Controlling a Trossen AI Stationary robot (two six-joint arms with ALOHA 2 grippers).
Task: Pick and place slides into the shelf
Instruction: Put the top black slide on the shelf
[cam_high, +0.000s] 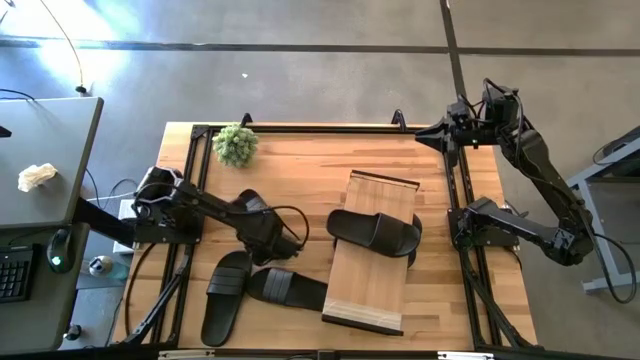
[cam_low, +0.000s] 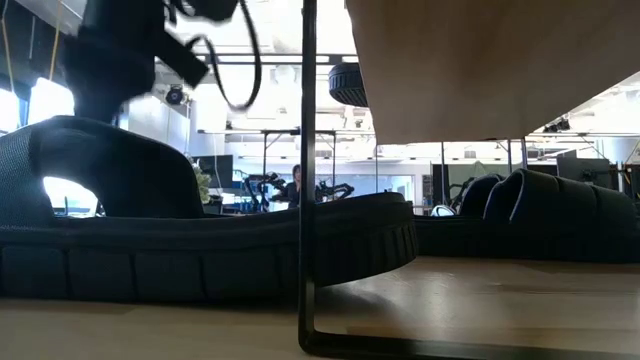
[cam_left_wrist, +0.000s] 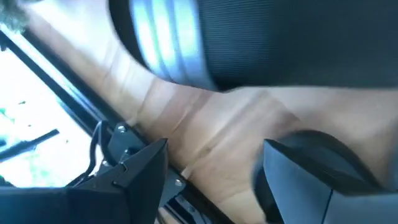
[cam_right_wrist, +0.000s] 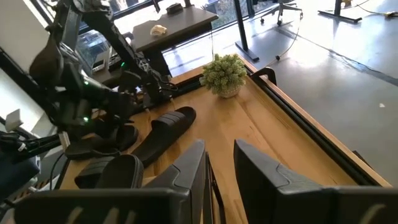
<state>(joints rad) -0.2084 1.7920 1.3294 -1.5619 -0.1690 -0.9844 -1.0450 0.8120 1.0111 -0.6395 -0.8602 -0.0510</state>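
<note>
Black slide (cam_high: 262, 287) lies just beside the left pincer (cam_high: 283, 244), whose fingers stand released.

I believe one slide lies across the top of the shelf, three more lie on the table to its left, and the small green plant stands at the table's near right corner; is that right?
Not quite: the plant stands at the table's far left corner, as the high view shows. The rest holds: one slide lies across the shelf, and three more lie on the table to its left.

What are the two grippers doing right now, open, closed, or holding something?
Left gripper: open, low over a slide, holding nothing.
Right gripper: slightly open, empty, at the table's far right corner.
</note>
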